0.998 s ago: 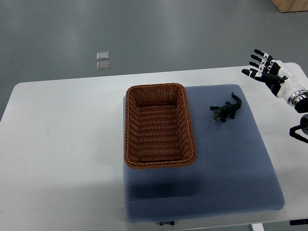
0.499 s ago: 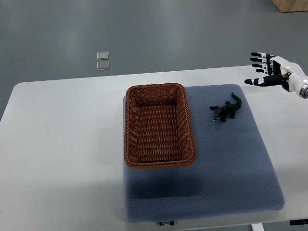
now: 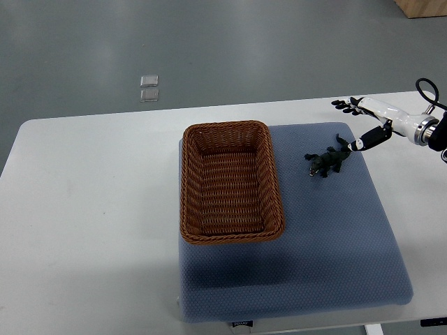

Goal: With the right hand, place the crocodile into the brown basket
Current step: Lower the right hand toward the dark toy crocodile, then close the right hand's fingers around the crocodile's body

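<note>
A small dark green toy crocodile [image 3: 328, 160] lies on the blue mat [image 3: 328, 237], to the right of the brown wicker basket [image 3: 230, 234]. The basket holds nothing. My right hand [image 3: 356, 124] reaches in from the right edge, its fingers spread and holding nothing. Its thumb tip hangs just above the crocodile's tail end, while the other fingers point left over the table's far edge. Whether the thumb touches the tail I cannot tell. The left hand is out of view.
The mat and basket rest on a white table [image 3: 91, 209]. Two small clear squares [image 3: 149, 88] lie on the grey floor beyond the table. A wooden box corner [image 3: 422, 7] shows at top right.
The right hand has moved left and down from the table's far right corner, turned flatter, and now reaches over the crocodile's tail. More of the forearm shows. The crocodile and basket have not moved.
</note>
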`<action>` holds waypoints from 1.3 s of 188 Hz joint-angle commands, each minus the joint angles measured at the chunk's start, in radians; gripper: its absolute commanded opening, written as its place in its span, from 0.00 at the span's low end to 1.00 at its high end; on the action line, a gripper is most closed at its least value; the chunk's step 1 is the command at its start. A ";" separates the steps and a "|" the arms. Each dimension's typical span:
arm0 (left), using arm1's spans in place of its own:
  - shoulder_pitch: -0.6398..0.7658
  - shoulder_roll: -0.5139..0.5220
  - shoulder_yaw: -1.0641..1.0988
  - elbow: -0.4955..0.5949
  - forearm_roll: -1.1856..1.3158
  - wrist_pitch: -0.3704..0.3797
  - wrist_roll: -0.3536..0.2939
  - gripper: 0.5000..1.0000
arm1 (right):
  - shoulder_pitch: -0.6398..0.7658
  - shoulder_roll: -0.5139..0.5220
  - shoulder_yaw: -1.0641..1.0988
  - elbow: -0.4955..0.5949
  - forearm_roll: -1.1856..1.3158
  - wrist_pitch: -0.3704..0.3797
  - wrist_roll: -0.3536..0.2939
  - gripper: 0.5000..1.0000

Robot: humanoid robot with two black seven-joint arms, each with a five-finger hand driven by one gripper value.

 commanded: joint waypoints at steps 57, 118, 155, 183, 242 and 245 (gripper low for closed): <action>0.000 0.000 0.000 0.000 0.000 0.000 0.000 1.00 | 0.084 -0.004 -0.287 0.004 -0.150 -0.133 0.016 0.84; 0.000 0.000 0.000 0.000 0.000 0.000 0.000 1.00 | 0.095 -0.003 -0.335 0.002 -0.228 -0.151 0.022 0.81; 0.000 0.000 0.000 0.000 0.000 0.000 0.000 1.00 | 0.104 -0.003 -0.408 0.002 -0.245 -0.233 0.022 0.74; 0.000 0.000 0.000 0.000 0.000 0.000 0.000 1.00 | 0.107 0.000 -0.430 0.001 -0.247 -0.262 0.020 0.69; 0.000 0.000 0.000 0.000 0.000 0.000 0.000 1.00 | 0.108 0.008 -0.460 -0.007 -0.251 -0.328 0.022 0.64; 0.000 0.000 0.000 0.000 0.000 0.000 0.000 1.00 | 0.108 0.009 -0.462 -0.007 -0.251 -0.328 0.022 0.64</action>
